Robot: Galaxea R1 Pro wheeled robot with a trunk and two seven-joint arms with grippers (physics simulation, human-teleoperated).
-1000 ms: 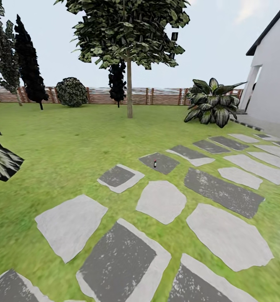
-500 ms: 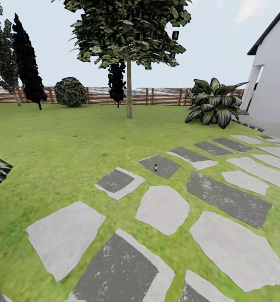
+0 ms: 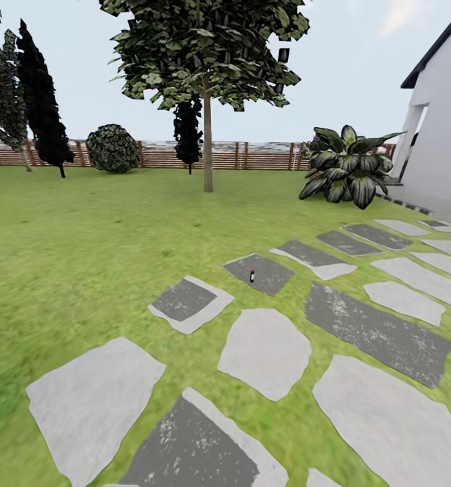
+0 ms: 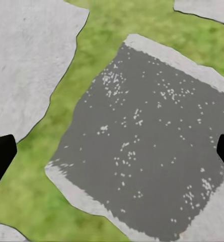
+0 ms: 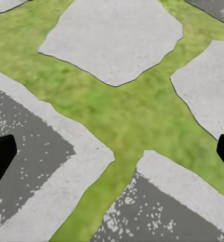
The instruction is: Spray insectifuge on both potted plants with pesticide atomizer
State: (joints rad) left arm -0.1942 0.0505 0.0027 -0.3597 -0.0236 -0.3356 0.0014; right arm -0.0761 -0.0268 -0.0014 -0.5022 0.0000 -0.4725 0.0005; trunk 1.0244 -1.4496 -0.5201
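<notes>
The pesticide atomizer is a tiny dark upright bottle standing on a dark grey stepping stone in the garden lawn, some way ahead in the head view. The potted plants are in view, one of them only by its leaf tips at the left edge. In the left wrist view my left gripper hangs open over a dark stepping stone, its black fingertips at the picture's edges. My right gripper is open too, above grass between pale and dark stones, with nothing between its fingers.
Pale and dark stepping stones run from the foreground toward a white house at the right. A tree, a broad-leafed potted plant, a round bush, dark conifers and a brown slatted fence stand at the back.
The whole view has shifted as the robot rolls forward: the stones slide down the picture, the atomizer sits a little lower, and the striped leaves at the left edge have almost left the frame.
</notes>
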